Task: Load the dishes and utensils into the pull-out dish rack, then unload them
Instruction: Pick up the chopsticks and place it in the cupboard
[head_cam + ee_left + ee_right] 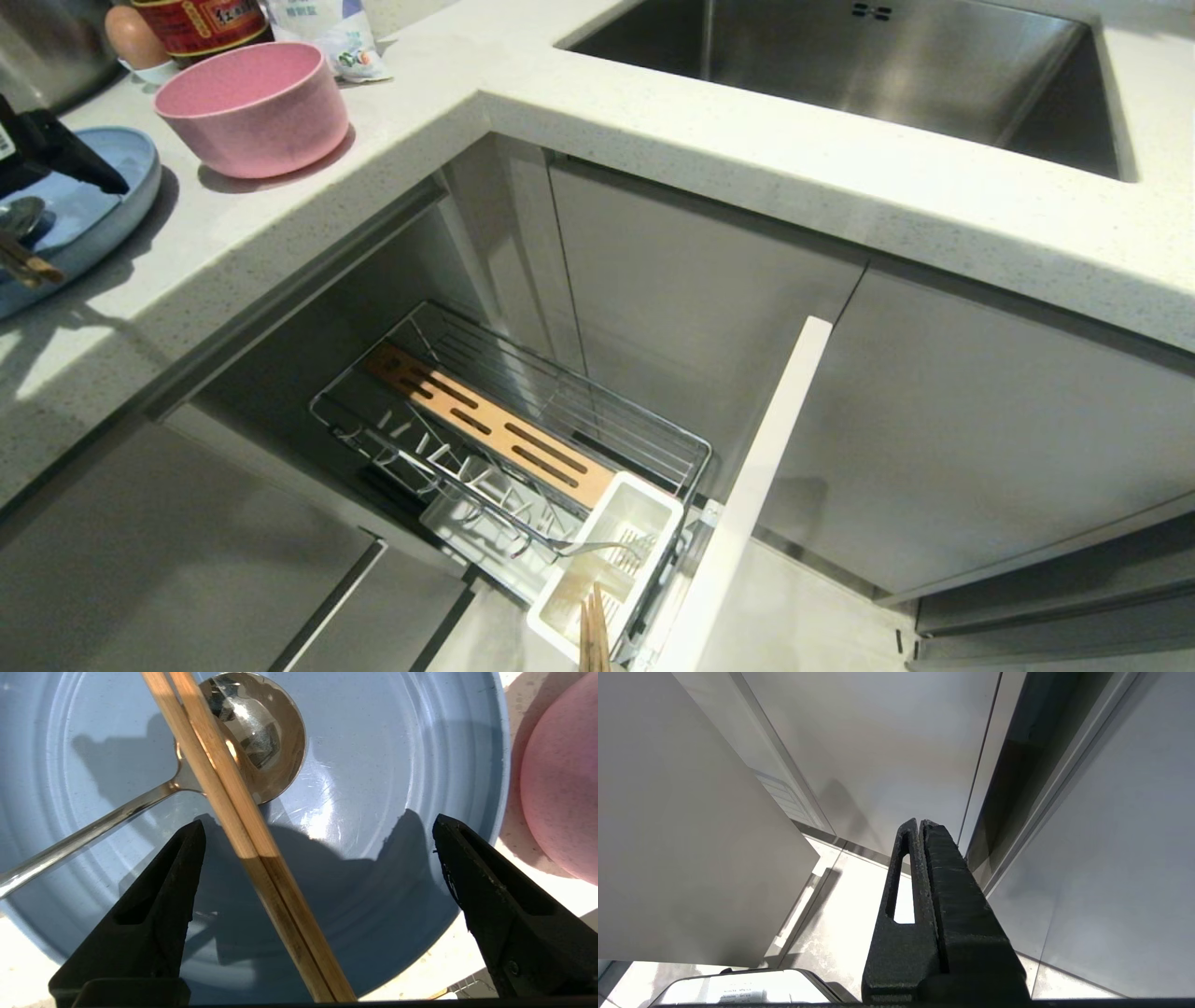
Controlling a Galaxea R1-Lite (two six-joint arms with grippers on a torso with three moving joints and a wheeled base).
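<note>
While the pull-out dish rack (523, 439) stands open below the counter, the left gripper (317, 858) hovers over the blue plate (397, 765), fingers wide apart and empty, astride 1 pair of chopsticks (243, 826) lying across the spoon (261, 732). Another pair of chopsticks (594, 635) and a fork (597, 547) sit in the white caddy (644, 523). Plate and pink bowl (252, 107) remain on the counter. The right gripper (920, 826) hangs parked, fingers together.

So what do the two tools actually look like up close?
The left tool has two matte black, wedge-shaped fingers tapering to points, each with a hollow in its side. The right tool is the same rough-textured black, with a long slot through one finger. No cables are visible on either.
</note>
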